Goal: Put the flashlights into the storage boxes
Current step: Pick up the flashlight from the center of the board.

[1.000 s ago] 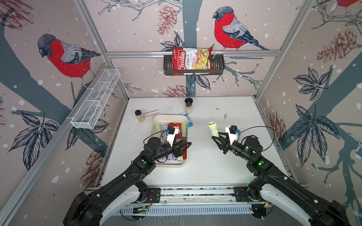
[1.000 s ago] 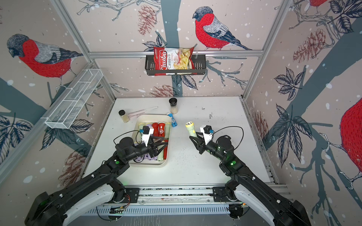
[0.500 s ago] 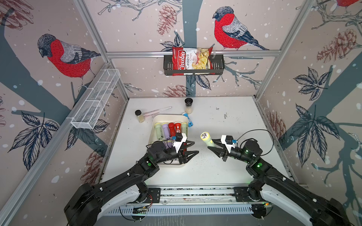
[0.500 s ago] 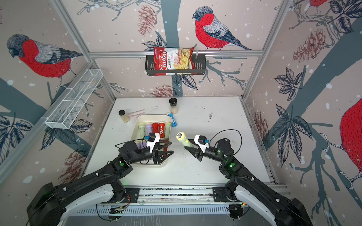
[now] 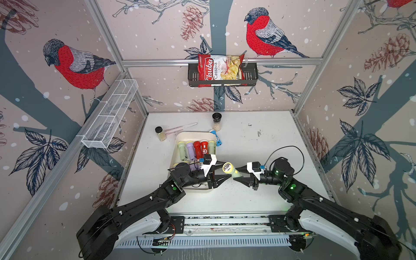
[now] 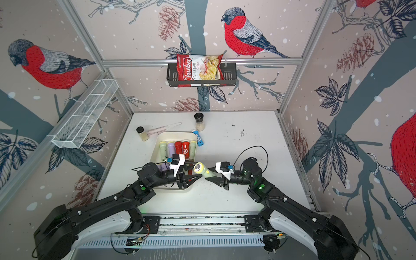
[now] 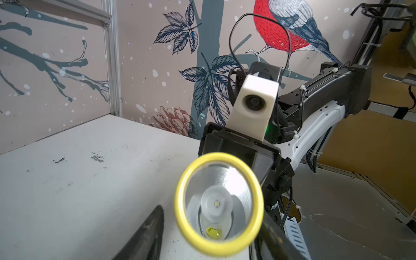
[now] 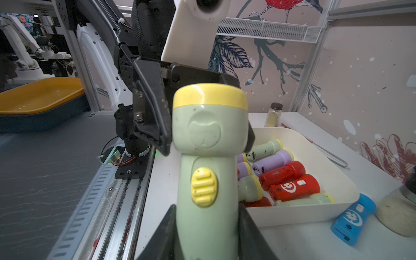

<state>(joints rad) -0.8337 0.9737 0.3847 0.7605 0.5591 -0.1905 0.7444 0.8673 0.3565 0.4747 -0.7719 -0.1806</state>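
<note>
Because the cream storage box (image 5: 195, 133) is sitting on the left half of the bench (image 5: 258, 139), within the left arm's reach, the two arms are meeting in the air just beside its near right corner, apparently for a handover. The right hand (image 5: 236, 174) is clenching the tail end of a pale green flashlight (image 8: 207, 157) and offering its wide head outward. The left hand (image 5: 225, 172) is standing released, jaws spread to either side of that yellow-rimmed head, with a gap showing on one side in the left wrist view. The flashlight's long axis is running across the bench, its lens aiming at the left hand and tilting upward. The stored flashlights (image 5: 198, 148) are lying side by side along the box's length, so this one is probably needing a quarter turn. A blue flashlight (image 5: 217, 138) is lying outside, just beside the box's right wall.
</note>
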